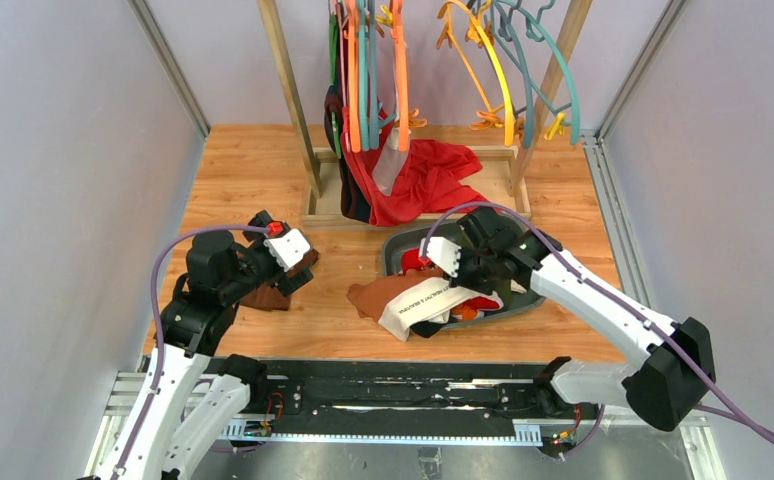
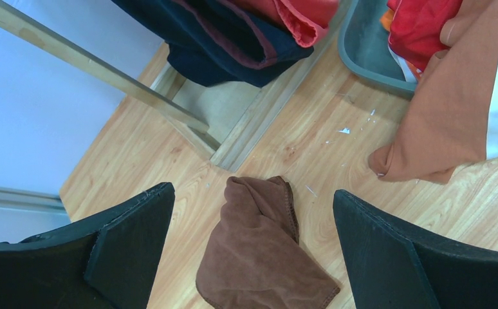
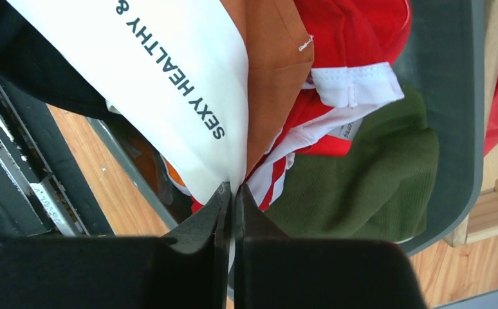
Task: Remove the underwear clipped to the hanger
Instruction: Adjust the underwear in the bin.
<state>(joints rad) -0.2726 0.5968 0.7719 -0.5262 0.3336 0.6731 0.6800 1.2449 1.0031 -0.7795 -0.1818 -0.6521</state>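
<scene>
Checking the right gripper (image 3: 230, 193) first, you found its fingers pressed together on the lower edge of the white waistband (image 3: 169, 84) of the brown briefs (image 3: 272, 71). In the right wrist view the band ran from the fingertips toward the upper left of the frame, so its long axis continued the line of the fingers and did not cross it. The brown briefs lay over the red briefs (image 3: 356, 32) in the grey tray (image 3: 452, 77), beside an olive cloth (image 3: 362, 180). In the top view the band trailed to the lower left of that gripper, past the tray edge. The left gripper (image 2: 253, 193) stood wide open over the dark brown cloth (image 2: 259, 257), well apart from the tray, so the right arm was the nearer one. A lift would probably draw the band out lengthwise. A pale garment (image 1: 391, 160) hung under the orange hanger (image 1: 400, 70) at upper centre; you could not tell whether a clip held it.
</scene>
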